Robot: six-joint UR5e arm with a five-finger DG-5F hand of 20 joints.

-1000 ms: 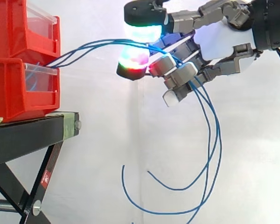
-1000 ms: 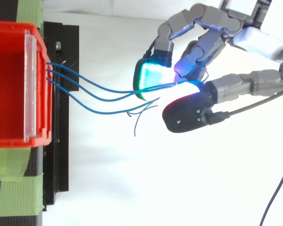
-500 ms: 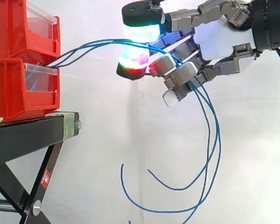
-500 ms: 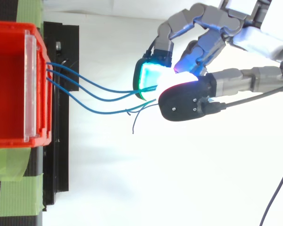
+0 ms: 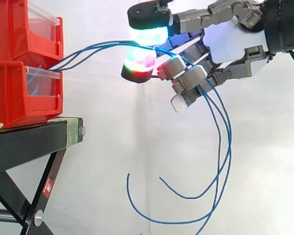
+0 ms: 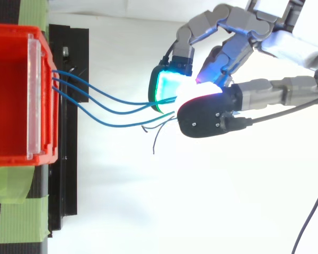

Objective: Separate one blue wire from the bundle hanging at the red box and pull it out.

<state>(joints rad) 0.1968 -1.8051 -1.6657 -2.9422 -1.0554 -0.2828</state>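
Three blue wires (image 6: pixel 122 126) are seen leaving the front of the lower red bin (image 5: pixel 19 95) at the left of the frame, just under the upper red bin (image 5: pixel 14 29) stacked on it. From there they are carried up and to the right in a shallow arc, close together in the side view and slightly fanned in the top view, to the upper middle of the frame.

There they are taken between two glowing pads of the robot hand (image 5: pixel 225 44). One pad (image 5: pixel 147 34) (white and green) is set above them and another (image 5: pixel 137 66) (green and red) below, and the two are closed narrowly on the wires. How many of the three are actually pinched cannot be told. The other fingers are curled, with the wires passing among them.

Beyond the robot hand the wires are let fall in long loose loops toward the lower right of the side view. Their free ends are turned up to the left, clear of everything.

The robot hand is held in the upper right of both views, well apart from the bins. The bins are borne on a black table (image 5: pixel 29 142), and green tape (image 6: pixel 16 217) is laid at its lower left in the top view. A white curtain (image 5: pixel 112 147) is hung behind.
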